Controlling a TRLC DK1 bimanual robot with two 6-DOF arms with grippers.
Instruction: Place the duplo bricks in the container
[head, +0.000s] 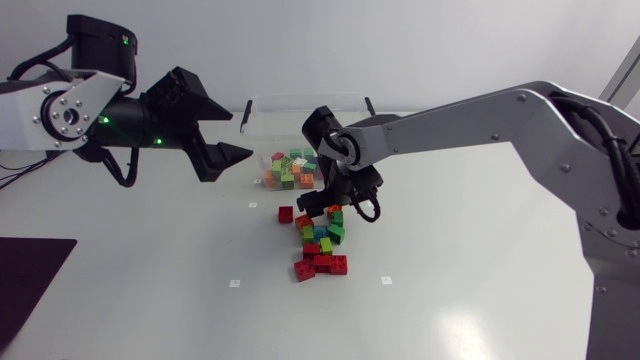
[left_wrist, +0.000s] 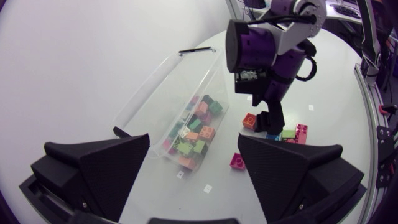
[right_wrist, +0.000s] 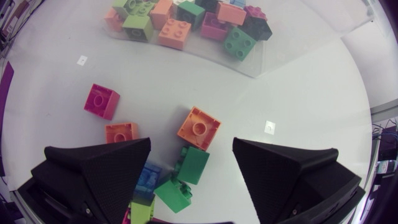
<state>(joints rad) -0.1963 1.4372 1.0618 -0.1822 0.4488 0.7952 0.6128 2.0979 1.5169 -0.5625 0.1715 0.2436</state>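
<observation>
**Right arm lines up on the pile, left arm waits by the container**

The right gripper (head: 327, 206) points straight down over the loose duplo bricks (head: 321, 246) in the middle of the table (head: 500, 300). Its fingers are spread wide and it has hold of nothing. Nose-down and spread like that, it looks set to drop over one brick, not to rake the heap.

Which brick? The head view can't say, because the wrist hides the spot. The right wrist view settles it: an orange brick (right_wrist: 199, 127) lies studs-down right between the fingers, with a green brick (right_wrist: 194, 165) just beside it on the gripper's side. That neighbour is close enough that a finger could catch it on the way down, I'd judge.

A magenta brick (right_wrist: 101, 101) lies alone, apart from the heap, on the side toward the container (head: 300, 104). The clear container stands near the table's far edge and already holds a good layer of mixed bricks, so I'd call the job partly done.

The left gripper (head: 241, 134) hovers above the table, aimed at the container's left end. It is wide open too, and empty. Its own wrist view looks down the container's length, and also shows the right arm's finger dipping among the bricks.
</observation>
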